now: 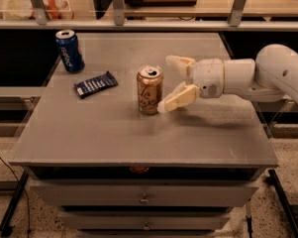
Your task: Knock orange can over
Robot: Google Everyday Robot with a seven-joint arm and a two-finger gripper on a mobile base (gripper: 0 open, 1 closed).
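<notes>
The orange can (149,90) stands upright near the middle of the grey table (109,138), with dark lettering on its side and a silver top. My gripper (169,83) comes in from the right on a white arm and is open. Its two cream fingers point left, just right of the can. The near fingertip (164,106) is at or almost at the can's lower right side. The far fingertip (172,60) is behind and to the right of the can's top.
A blue can (70,50) stands upright at the table's back left. A dark snack packet (95,84) lies flat left of the orange can. A shelf rail with posts runs behind the table. Drawers sit under the front edge.
</notes>
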